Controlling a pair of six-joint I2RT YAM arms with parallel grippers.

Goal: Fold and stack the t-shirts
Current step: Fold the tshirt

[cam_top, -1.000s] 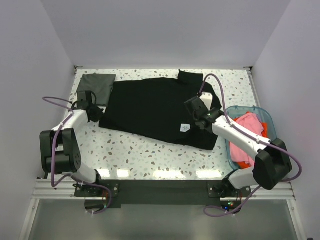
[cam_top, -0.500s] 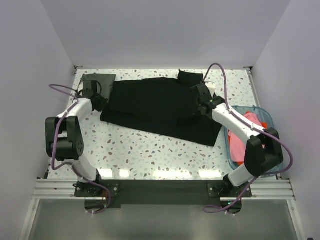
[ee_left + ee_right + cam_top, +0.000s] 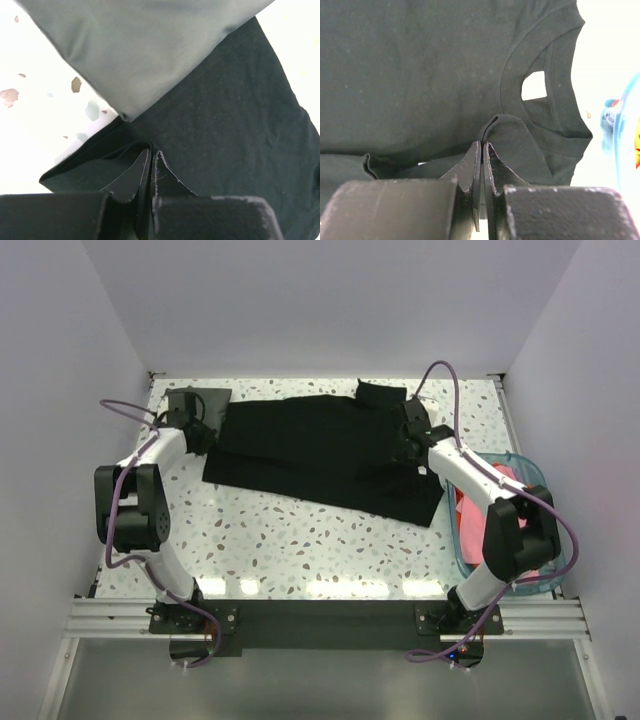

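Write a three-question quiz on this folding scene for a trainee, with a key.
1. True or false: the left gripper and the right gripper are each shut on the black shirt.
2. What colours are the shirts in the basket?
3. Where does the grey shirt lie? A) in the basket B) at the far left corner of the table C) in the middle of the black shirt
Key: 1 true; 2 pink and orange; 3 B.

Folded shirt [image 3: 207, 402] lies left of spread shirt [image 3: 320, 455], bin [image 3: 537, 478] right.
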